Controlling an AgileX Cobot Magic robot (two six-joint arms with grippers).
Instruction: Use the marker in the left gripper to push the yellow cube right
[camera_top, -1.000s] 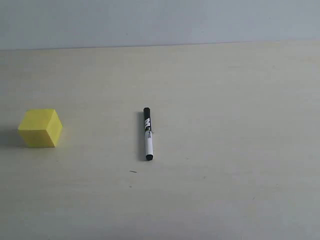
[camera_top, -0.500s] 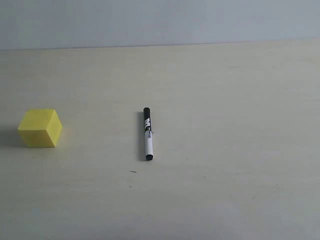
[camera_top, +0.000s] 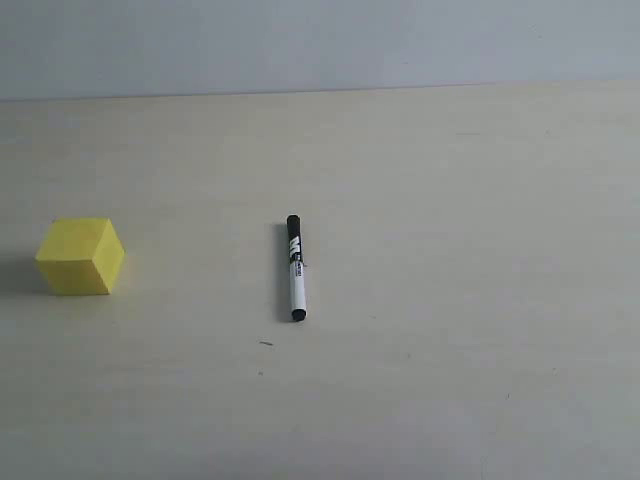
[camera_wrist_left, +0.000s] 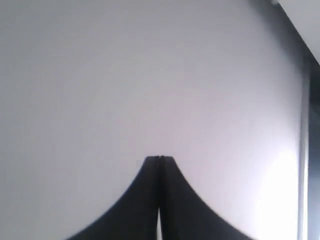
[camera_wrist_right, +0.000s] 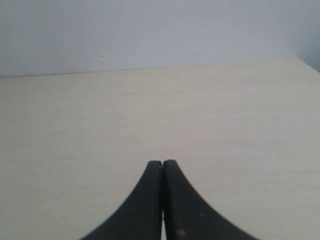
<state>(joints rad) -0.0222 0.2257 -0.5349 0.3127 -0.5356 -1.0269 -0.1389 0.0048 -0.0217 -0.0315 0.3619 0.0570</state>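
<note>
marker (camera_top: 295, 268) is seen lying flat on the table (camera_top: 450, 250), well right of the yellow cube (camera_top: 80, 256). the left gripper (camera_wrist_left: 159, 159) is closed and empty; the right gripper (camera_wrist_right: 162, 163) is closed too, nothing held.

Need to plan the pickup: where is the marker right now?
In the exterior view the marker lies flat on the table, slightly left of centre, right of the yellow cube and apart from it.
</note>
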